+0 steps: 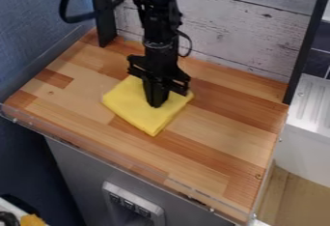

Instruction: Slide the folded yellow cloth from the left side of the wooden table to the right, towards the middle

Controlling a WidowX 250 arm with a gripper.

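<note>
Under the folded, roughly square, bright yellow cloth [136, 113]: a wide table [213, 138] of butcher-block wood, its smooth strips running from pale tan to reddish brown.
Boards: behind the cloth, a wall of whitewashed wooden planks [238, 32], weathered and knotty, with dark seams between them.
Arm: above and behind the cloth, a jointed black robot arm [158, 22], hard and angular, with a loose black cable looping off on either side.
Posts: flat, dark uprights, one [103, 15] behind the cloth toward the view's left, the other [306, 41] well apart from it at the right.
Cloth: lying flat on the table, nearer its back edge, turned so that one corner points toward the front. It looks matt and softly woven, stacked in a few layers with rounded folds. It should be light, limp, not at all fragile and hardly slippery. The front corner or a side edge seems the best hold; a shallow pinch might catch only the top layer, a deeper one the whole stack.
Hand: a black two-part gripper [157, 105], pointing down over the middle of the cloth, very near or touching it. It is not released, but I cannot tell whether it is clenched empty or grasping the fabric.
</note>
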